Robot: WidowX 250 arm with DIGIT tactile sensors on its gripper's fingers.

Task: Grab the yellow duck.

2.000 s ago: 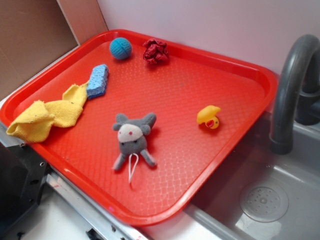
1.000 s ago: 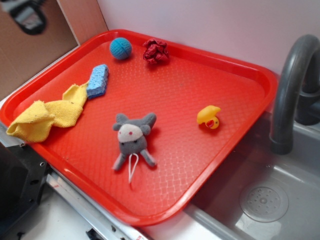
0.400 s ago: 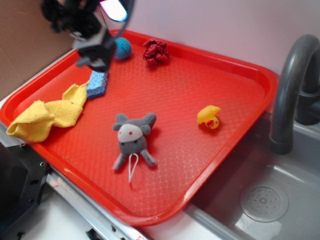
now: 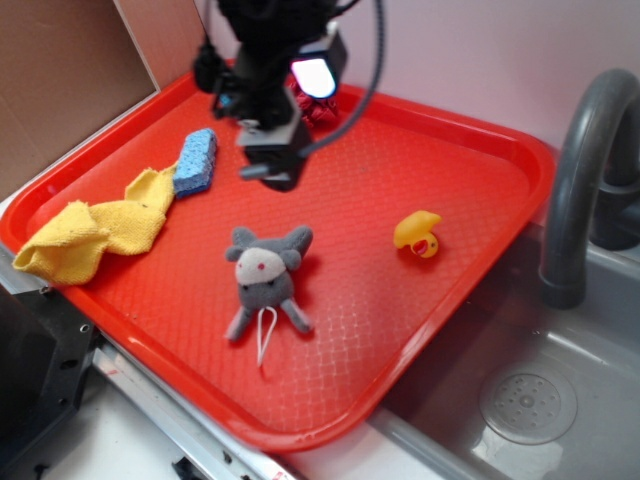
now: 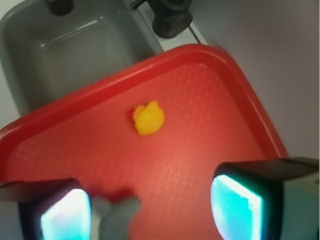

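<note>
Gripper point(image 4: 272, 170) is up in the air over the far-left part of the red tray point(image 4: 500, 150), nothing held in the fingers. Wrist view shows both fingers point(image 5: 60, 212) spread wide at the bottom corners with bare tray and part of the grey plush toy between them, so it's released and empty. The height looks like a transit pose: high enough to clear the clutter and keep the target in the wrist camera. Yellow duck point(image 4: 418, 234) sits on the tray toward its right edge, near the sink point(image 4: 560, 390) side, tipped over by the look of it, the red-orange beak facing the near edge. Nothing touches it, with open tray all around. Relative to the gripper it's well apart, off to the right and a bit nearer. In the wrist view the duck point(image 5: 147, 118) sits ahead of the open fingers, roughly on the centreline, so I'd judge heading fine, just reach and descent left. Grey plush toy point(image 4: 264, 275) lies near-below the gripper, not on the straight line to the duck. Yellow cloth point(image 4: 90, 232) and blue sponge point(image 4: 196, 160) are at the left, out of the way. Red scrunchy thing point(image 4: 318, 108) at the far edge is partly hidden by the arm. Small glossy duck may skate if pinched off-centre.
</note>
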